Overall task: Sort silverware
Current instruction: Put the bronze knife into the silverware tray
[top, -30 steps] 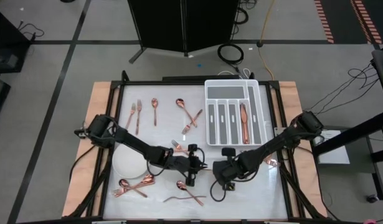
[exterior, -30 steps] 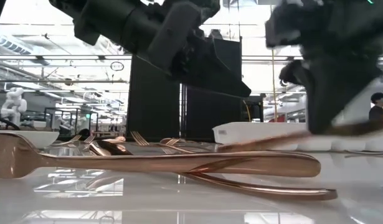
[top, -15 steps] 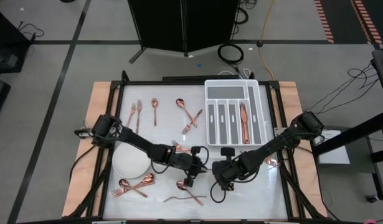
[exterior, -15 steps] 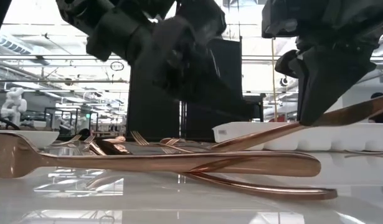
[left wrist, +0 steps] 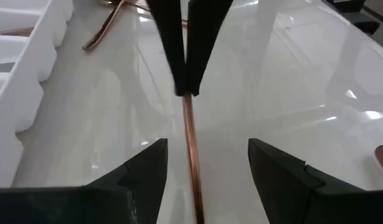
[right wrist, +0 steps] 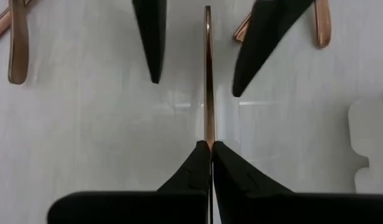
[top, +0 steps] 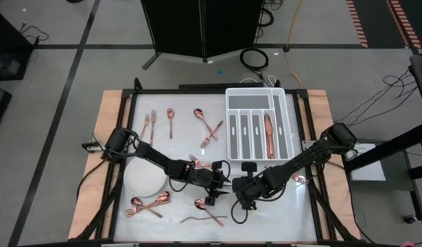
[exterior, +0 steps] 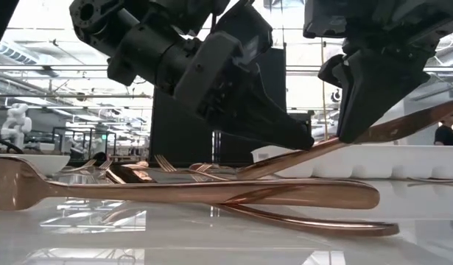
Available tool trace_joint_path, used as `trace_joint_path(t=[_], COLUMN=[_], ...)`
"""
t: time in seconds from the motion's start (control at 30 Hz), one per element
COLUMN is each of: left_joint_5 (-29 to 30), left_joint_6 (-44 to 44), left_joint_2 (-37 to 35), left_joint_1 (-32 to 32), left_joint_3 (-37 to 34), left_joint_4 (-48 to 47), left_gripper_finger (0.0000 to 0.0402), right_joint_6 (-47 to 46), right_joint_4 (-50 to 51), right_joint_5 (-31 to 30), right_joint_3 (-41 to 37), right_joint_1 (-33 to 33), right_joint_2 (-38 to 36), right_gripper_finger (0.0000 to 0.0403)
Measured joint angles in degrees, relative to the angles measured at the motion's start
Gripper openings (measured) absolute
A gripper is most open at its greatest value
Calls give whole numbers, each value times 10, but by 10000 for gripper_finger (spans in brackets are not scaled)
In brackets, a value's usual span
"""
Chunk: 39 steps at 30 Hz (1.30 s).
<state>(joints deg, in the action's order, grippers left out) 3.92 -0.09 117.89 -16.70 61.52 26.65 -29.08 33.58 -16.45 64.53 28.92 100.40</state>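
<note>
My right gripper (right wrist: 210, 144) is shut on a slim copper piece of silverware (right wrist: 207, 74), seen edge-on near the table's middle (top: 236, 186). The fingers of my open left gripper (left wrist: 207, 144) stand on either side of the same piece without touching it. In the low view the piece (exterior: 403, 125) slants, with its right end raised. More silverware lies flat: forks (top: 149, 127) and spoons (top: 207, 123) at the far left, and spoons at the near left (top: 145, 206). One piece lies in the white tray (top: 259, 130). My right gripper pinches the piece about midway along its length (right wrist: 207, 138) between its two fingers. The fingers come from above, slanting down, and lie across it (exterior: 353, 136). The piece is tilted, its right end up. Whether its low end (exterior: 255, 171) touches the table, I cannot tell.
A round white plate (top: 142, 180) sits left of both grippers. Crossed silverware lies near the front edge (top: 207, 218), large in the low view (exterior: 182, 193). Another copper piece (top: 300, 180) lies by the right arm. The tray's wall (left wrist: 23, 81) is close to the left gripper.
My left gripper has sunk and gone a little toward the right gripper. The held piece has tipped: its right end has risen, while its left end has stayed low. My right gripper has kept its hold in place.
</note>
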Motion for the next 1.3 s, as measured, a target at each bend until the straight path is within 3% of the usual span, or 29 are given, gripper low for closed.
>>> trace_joint_path(t=[0.17, 0.43, 0.53, 0.67, 0.9, 1.0, 1.13, 1.3], left_joint_5=[-6, -26, -26, -25, -12, -11, -1, 61], left_joint_6=[-11, -11, -11, -13, -15, -27, -39, -27], left_joint_2=[0, 0, 0, 0, -2, -20, -72, -155], left_joint_1=[5, 10, 10, 10, 14, 23, 42, 49], left_joint_3=[0, 0, 0, 0, 1, 0, 2, 2], left_joint_4=[-10, -33, -34, -43, -44, -67, -95, -135], left_gripper_finger=[216, 168, 122, 25, 17, 17, 16, 15], right_joint_6=[1, 17, 17, 23, 62, 47, 14, -66], right_joint_4=[-9, -28, -28, -34, 22, 110, 149, 149], right_joint_5=[-2, -5, -13, -16, -48, -99, -222, -437], right_joint_3=[0, 0, 0, 0, 33, 77, 100, 74], right_joint_1=[0, -1, -1, -1, -2, -2, 29, 101], right_joint_2=[0, 0, -1, -1, -5, -30, -82, -168], right_gripper_finger=[1, 0, 0, 0, 25, 40, 51, 50])
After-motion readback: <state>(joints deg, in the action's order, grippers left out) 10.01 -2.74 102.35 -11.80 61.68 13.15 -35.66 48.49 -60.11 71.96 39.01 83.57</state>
